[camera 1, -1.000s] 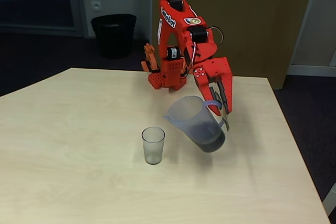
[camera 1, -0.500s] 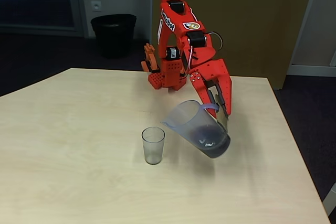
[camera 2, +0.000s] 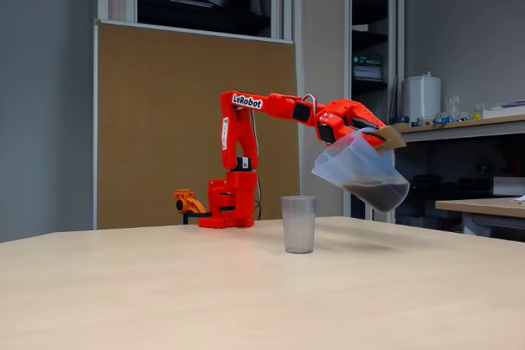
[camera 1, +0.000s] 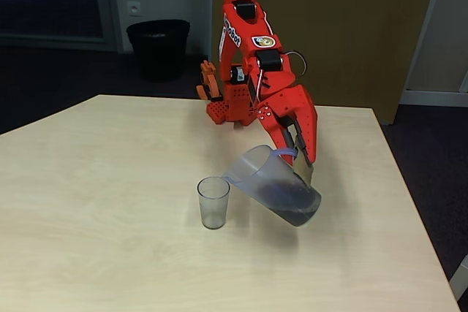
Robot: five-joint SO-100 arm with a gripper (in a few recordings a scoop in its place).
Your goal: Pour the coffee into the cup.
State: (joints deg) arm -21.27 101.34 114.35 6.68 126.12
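A red robot arm's gripper (camera 1: 298, 160) clamps the handle of a tilted translucent greyish plastic jug (camera 1: 276, 185) of dark coffee (camera 1: 292, 202), spout just right of the small clear plastic cup (camera 1: 213, 202) on the pale wooden desk (camera 1: 95, 202); pouring well likely means first bringing the spout over the cup, then tipping slowly.

Claw (camera 1: 300, 157) carries the tilted jug (camera 1: 276, 185) off the bench (camera 1: 110, 253); the cup (camera 1: 213, 202) alone stands in the way, beyond the spout.

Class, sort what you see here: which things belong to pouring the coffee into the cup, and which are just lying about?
Belong to the job: jug, held tilted by the gripper; coffee inside it; cup, upright on the table.

Just lying about: black bin; white canister on the counter.
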